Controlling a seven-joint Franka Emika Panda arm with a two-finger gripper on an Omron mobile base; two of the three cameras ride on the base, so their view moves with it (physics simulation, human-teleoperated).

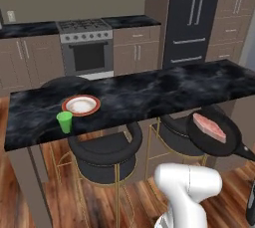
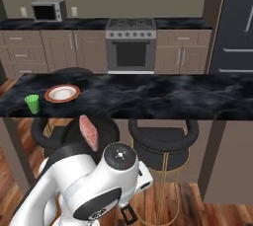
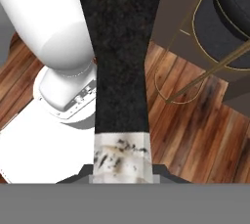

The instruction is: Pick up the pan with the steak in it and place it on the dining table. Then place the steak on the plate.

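The black pan (image 1: 215, 133) hangs in the air in front of the dining table (image 1: 149, 92), below its top and to the right, and it looks tilted. The pink steak (image 1: 209, 126) lies in it. In the right base view the pan (image 2: 101, 132) and steak (image 2: 89, 132) show just behind my white arm. In the hand view the pan's long black handle (image 3: 119, 71) runs up the middle, with my gripper (image 3: 122, 176) shut on its pale end. The orange-rimmed plate (image 1: 80, 105) sits on the table's left part, also seen as the plate (image 2: 62, 93).
A small green cup (image 1: 64, 122) stands next to the plate near the table's front edge. Black bar stools (image 1: 104, 152) with gold legs are tucked under the table, below the pan. A stove (image 1: 85, 48) and cabinets line the far wall.
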